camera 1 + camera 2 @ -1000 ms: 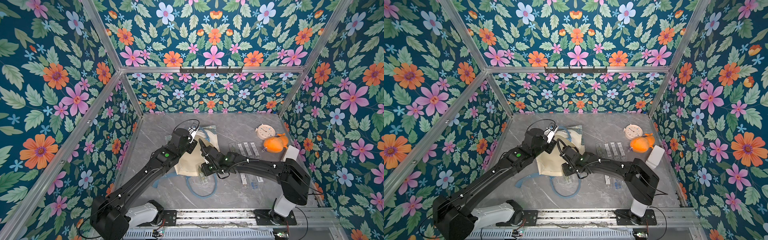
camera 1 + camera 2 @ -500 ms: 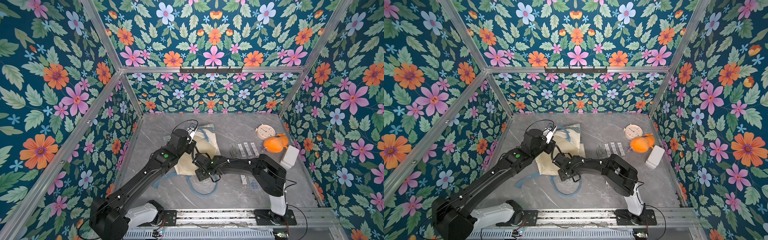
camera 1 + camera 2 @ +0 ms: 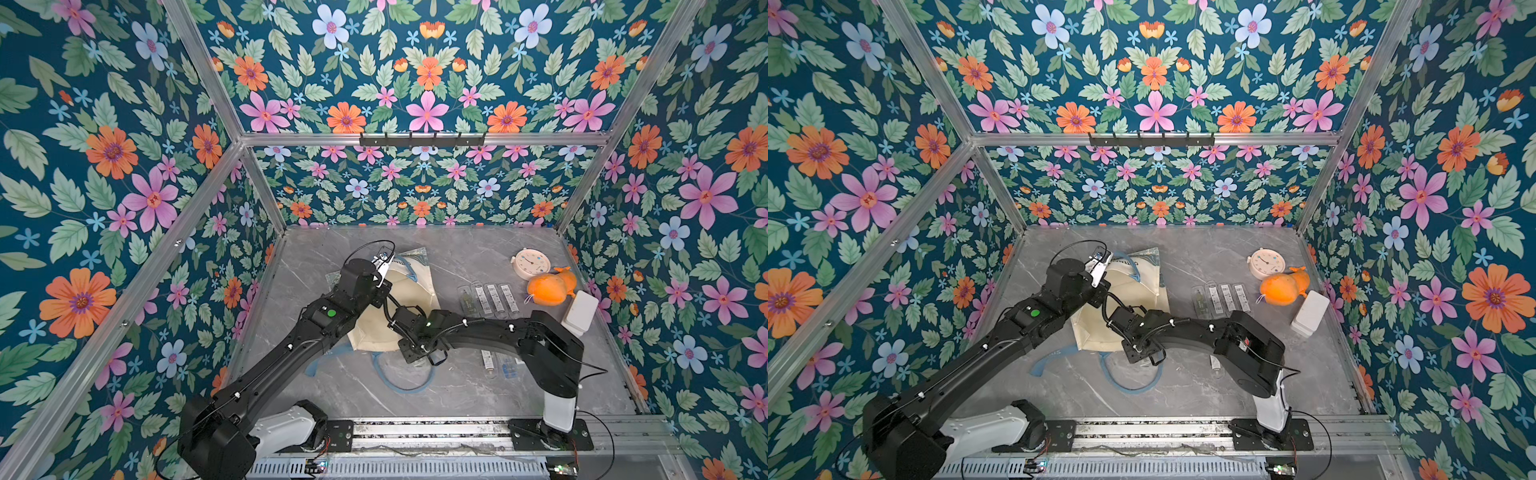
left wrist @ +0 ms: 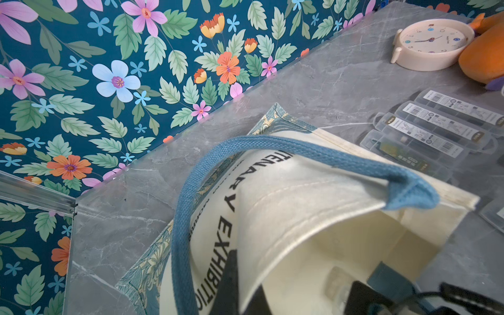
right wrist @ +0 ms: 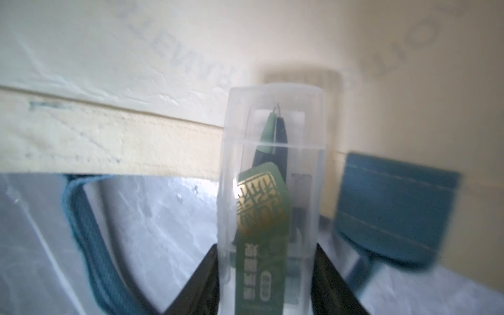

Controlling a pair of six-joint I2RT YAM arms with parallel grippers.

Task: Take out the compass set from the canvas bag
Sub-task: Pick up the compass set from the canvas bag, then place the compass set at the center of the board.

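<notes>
**A:** What's different from a second ago?

**B:** The right tool (image 5: pixel 266 261) has backed toward the mouth of the cream canvas bag (image 3: pixel 415 295). It now clamps the compass set (image 5: pixel 272 163), a green compass in a clear plastic case.

**A:** Is it out yet?

**B:** Nearly, I'd judge. Its far end overlaps the bag's hem, and the rest lies over the grey marble surface (image 3: pixel 457 257).

**A:** And the left tool (image 3: pixel 384 266)?

**B:** Unmoved. It's pinched shut on the cream canvas rim of the bag's mouth, keeping it lifted.

Orange plush toy (image 3: pixel 548 289) on grey worktop (image 3: pixel 457 257): cream clock (image 3: pixel 531 262) just behind it, white box (image 3: pixel 582 312) just in front.
</notes>
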